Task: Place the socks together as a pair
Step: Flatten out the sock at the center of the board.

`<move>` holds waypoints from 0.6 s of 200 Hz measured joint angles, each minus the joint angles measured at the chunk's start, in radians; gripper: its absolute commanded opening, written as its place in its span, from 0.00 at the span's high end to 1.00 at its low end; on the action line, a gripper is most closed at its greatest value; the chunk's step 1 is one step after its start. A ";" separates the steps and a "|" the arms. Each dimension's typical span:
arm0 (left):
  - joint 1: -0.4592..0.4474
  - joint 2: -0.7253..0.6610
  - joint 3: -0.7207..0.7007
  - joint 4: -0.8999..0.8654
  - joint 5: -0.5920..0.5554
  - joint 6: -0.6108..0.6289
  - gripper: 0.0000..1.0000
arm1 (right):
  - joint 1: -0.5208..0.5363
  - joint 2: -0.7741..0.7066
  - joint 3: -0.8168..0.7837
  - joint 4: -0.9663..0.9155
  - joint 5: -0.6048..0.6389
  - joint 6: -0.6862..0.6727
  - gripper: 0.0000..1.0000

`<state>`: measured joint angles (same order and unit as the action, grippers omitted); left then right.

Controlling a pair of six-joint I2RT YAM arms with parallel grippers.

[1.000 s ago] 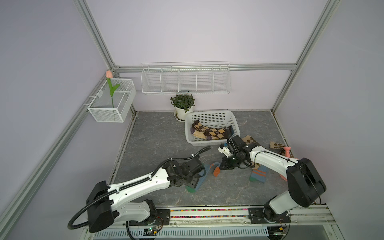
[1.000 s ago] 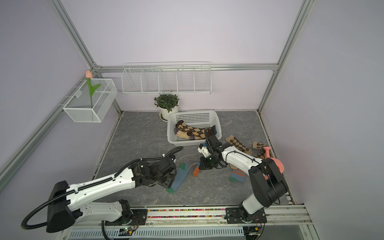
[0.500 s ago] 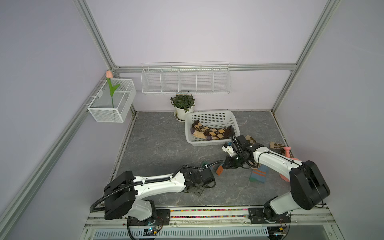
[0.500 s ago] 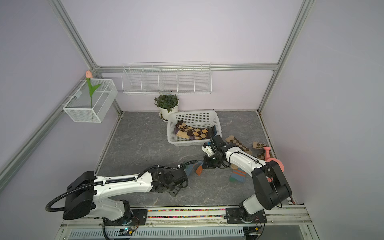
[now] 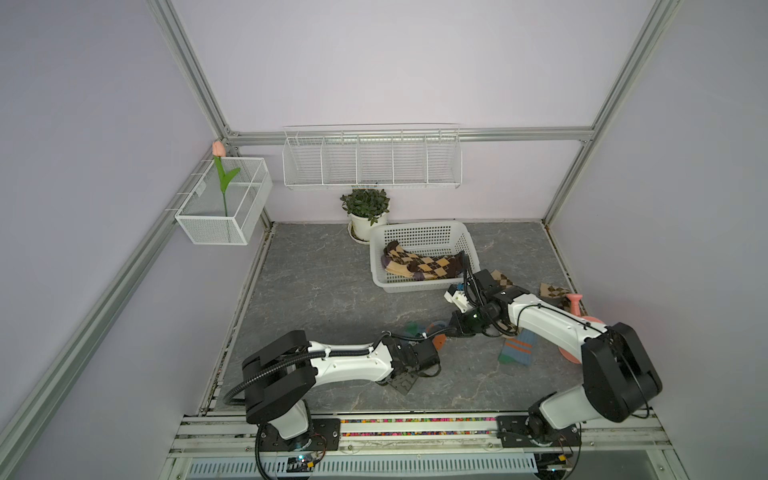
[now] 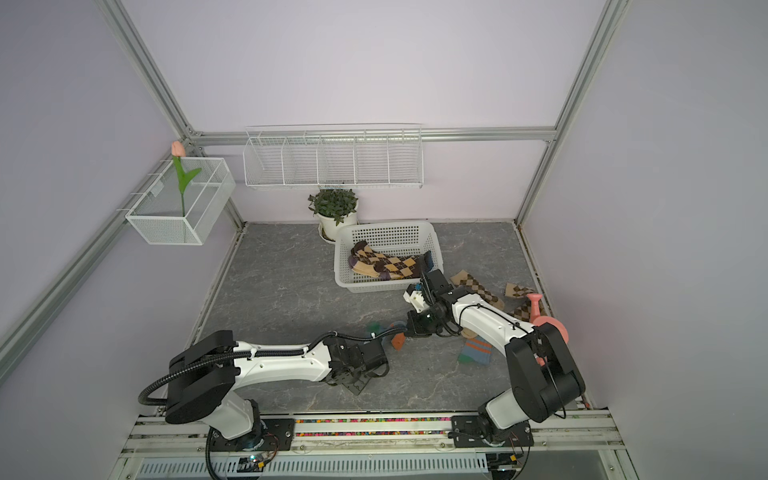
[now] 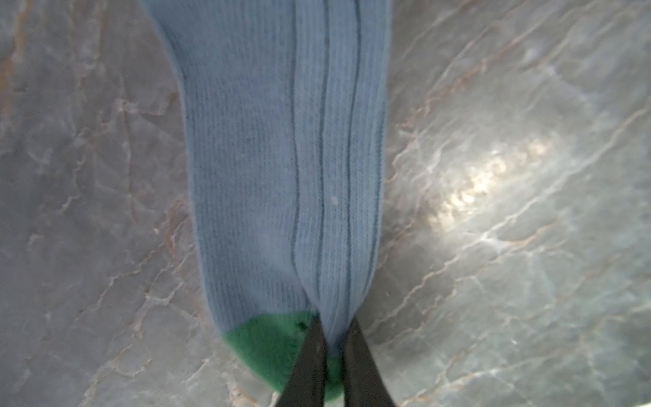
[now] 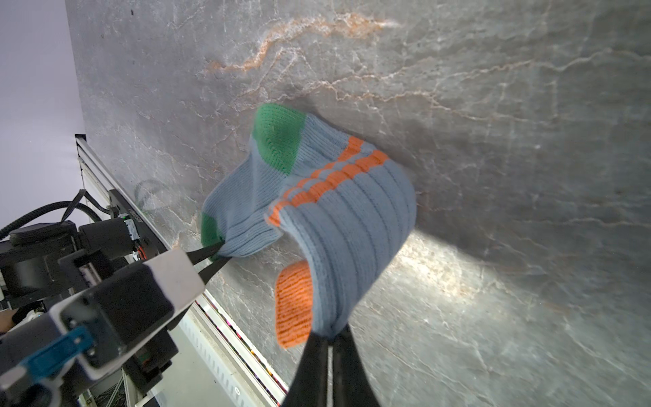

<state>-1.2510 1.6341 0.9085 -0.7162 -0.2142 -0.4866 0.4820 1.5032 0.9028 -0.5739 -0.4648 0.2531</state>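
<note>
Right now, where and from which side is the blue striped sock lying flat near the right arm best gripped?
Pinch the blue striped sock at its near end, the edge toward the front rail, coming straight down from above. It lies flat on the table, so a top pinch probably suits it, and its far end is hidden behind the right arm in both top views.

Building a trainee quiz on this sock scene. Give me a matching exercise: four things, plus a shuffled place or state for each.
1 bunched blue sock
2 flat blue sock
3 tan argyle socks
4 pink watering can

a in the white basket
b by the right wall
c pinched by left gripper and right gripper
d loose on the table

Pairs: 1-c, 2-d, 3-a, 4-b
</note>
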 measured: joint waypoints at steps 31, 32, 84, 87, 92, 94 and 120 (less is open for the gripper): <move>0.000 -0.020 0.035 -0.079 -0.002 -0.010 1.00 | -0.001 -0.020 0.000 0.000 -0.017 0.001 0.93; 0.000 -0.022 0.038 -0.083 -0.001 -0.011 1.00 | -0.001 -0.022 -0.001 0.001 -0.020 0.001 0.93; 0.089 -0.286 0.247 -0.209 0.161 -0.090 1.00 | 0.055 -0.099 -0.066 0.022 -0.165 0.016 0.93; 0.100 -0.307 0.252 -0.209 0.172 -0.094 1.00 | 0.059 -0.101 -0.068 0.023 -0.173 0.018 0.93; 0.116 -0.332 0.254 -0.209 0.187 -0.097 1.00 | 0.066 -0.106 -0.072 0.026 -0.188 0.021 0.93; 0.122 -0.341 0.255 -0.208 0.193 -0.097 1.00 | 0.068 -0.108 -0.074 0.027 -0.192 0.023 0.93; 0.213 -0.410 0.254 -0.210 0.300 -0.102 1.00 | 0.092 -0.137 -0.106 0.053 -0.252 0.042 0.93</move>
<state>-1.0382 1.2236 1.1629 -0.9260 0.0856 -0.5888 0.5735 1.3659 0.7967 -0.5213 -0.7170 0.2951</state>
